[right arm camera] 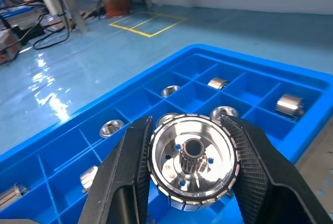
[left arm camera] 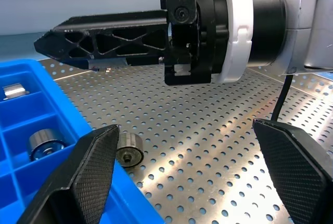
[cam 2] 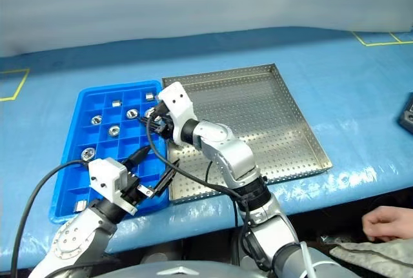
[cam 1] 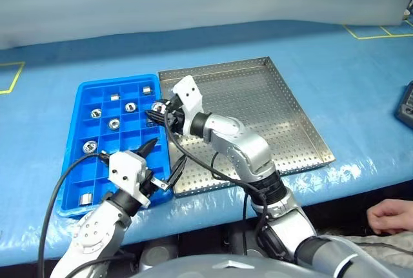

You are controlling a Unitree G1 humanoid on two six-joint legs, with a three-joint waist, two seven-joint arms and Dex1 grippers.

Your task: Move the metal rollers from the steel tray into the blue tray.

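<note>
My right gripper (right arm camera: pixel 190 174) pinches a shiny metal roller (right arm camera: pixel 193 168) across its knurled rim, above the blue tray (cam 1: pixel 74 178). It looks hard, slick and dense, so gripping the rim seems safest. My left gripper (left arm camera: pixel 190 174) gapes empty, one roller (left arm camera: pixel 128 149) lying beside its finger on the steel tray (cam 1: pixel 290 123).

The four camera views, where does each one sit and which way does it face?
Head views, left and right eye: look forward and down at the blue tray and steel tray; both arms show.
Left wrist view: looks along the open left hand over the steel tray; the right hand crosses above.
Right wrist view: looks along the right hand, shut on a metal roller, over the blue tray.
Shared: both trays.
</note>
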